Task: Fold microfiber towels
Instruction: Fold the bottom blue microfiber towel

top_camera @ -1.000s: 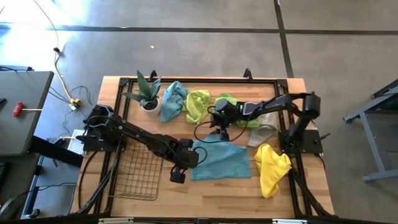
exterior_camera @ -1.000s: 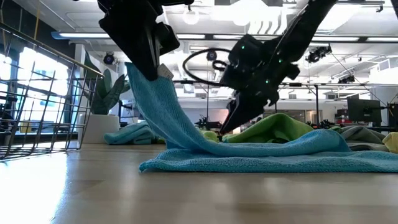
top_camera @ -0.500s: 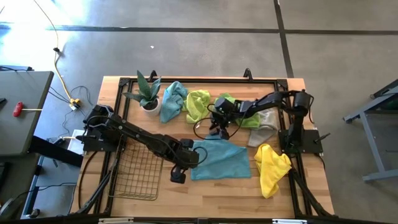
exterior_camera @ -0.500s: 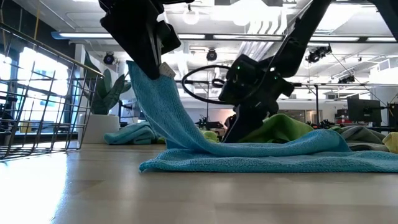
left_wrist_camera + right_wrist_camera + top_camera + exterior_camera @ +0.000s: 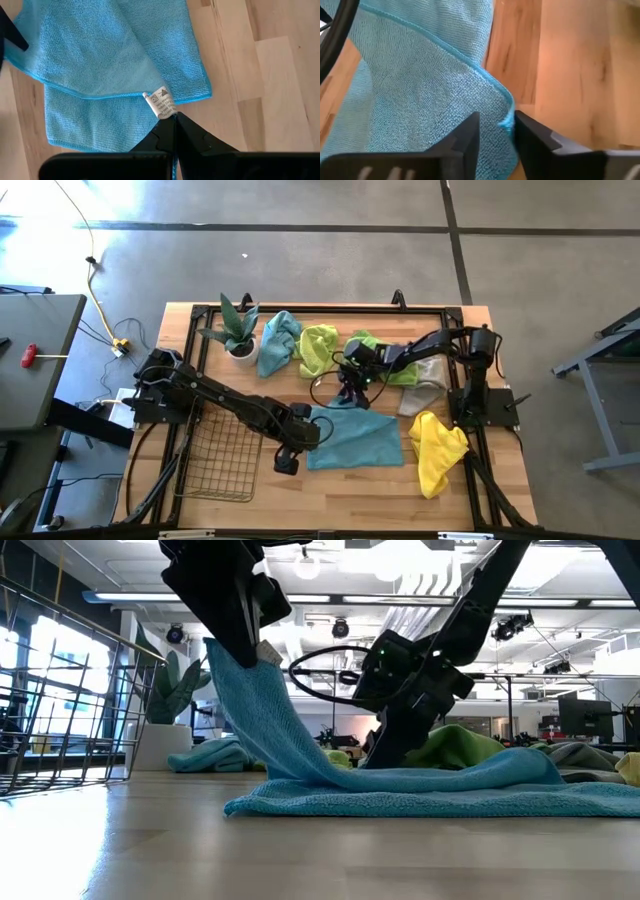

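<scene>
On the wooden table (image 5: 340, 480), mid-table, our left claw (image 5: 174, 120) grips the teal microfiber towel's (image 5: 352, 437) lifted corner; our right claw (image 5: 496, 131) straddles its far corner, part-open

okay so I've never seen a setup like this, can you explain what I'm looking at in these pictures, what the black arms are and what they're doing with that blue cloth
These are two robot arms at a wooden table. One picture looks straight down, one looks level across the tabletop, and two come from cameras on the arms' wrists.

The left hand is shut on a corner of the teal towel, by its white label, and holds that corner up off the table. The right hand straddles another edge of the same towel, its fingers either side with a gap showing.

Also on the table: another teal towel, two lime green towels, a yellow towel, a pale grey towel, a potted plant and a wire basket.
</scene>
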Robot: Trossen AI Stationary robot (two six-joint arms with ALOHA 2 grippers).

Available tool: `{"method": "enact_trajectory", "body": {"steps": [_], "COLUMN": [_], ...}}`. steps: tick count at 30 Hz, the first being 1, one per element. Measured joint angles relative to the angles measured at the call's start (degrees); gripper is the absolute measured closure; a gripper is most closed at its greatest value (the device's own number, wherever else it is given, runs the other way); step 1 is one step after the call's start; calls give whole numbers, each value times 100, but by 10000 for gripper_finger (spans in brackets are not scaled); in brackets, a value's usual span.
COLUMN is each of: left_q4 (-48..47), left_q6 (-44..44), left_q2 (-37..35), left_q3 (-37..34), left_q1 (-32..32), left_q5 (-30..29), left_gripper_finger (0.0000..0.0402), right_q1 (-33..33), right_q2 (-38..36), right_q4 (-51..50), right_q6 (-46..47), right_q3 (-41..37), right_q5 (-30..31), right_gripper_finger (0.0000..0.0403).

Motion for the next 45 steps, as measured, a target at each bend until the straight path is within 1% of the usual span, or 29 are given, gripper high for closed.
{"method": "enact_trajectory", "body": {"steps": [6, 7, 11, 14, 20, 23, 28, 31, 35, 41, 45], "left_q4": [-4, -4, -19, -60, -245, -452, -1120, -1526, -1995, -2234, -2328], "left_q6": [-4, -3, -25, -137, -254, -256, -234, -79, 354, 1023, 1505], "left_q2": [0, 0, 0, 0, 0, 2, 2, 2, 2, 0, 0], "left_q3": [0, 0, 2, 2, 2, 53, 504, 918, 1462, 2197, 2550], "left_q1": [0, 0, 0, 0, 77, 178, 323, 361, 361, 390, 494], "left_q5": [-63, -63, -86, -340, -952, -1046, -1124, -1259, -1554, -2396, -2991], "left_gripper_finger": [401, 401, 401, 401, 401, 401, 401, 401, 401, 401, 401], "right_q1": [17, 18, 41, 112, 556, 864, 1337, 1555, 1755, 1860, 1859], "right_q2": [2, -25, -245, -602, -1620, -2205, -3190, -3732, -4393, -5148, -5476], "right_q4": [-80, -150, -628, -1138, -2410, -2887, -3441, -3613, -3639, -3623, -3555], "right_q6": [449, 497, 582, 479, 445, 789, 1410, 1543, 1426, 949, 399], "right_q3": [-11, -13, -37, -36, -35, -33, -31, -30, -26, -20, -20], "right_q5": [-12, -19, -59, 80, 1079, 1659, 2628, 3152, 3814, 4869, 5473], "right_gripper_finger": [390, 396, 398, 401, 402, 402, 402, 403, 403, 403, 403]}}
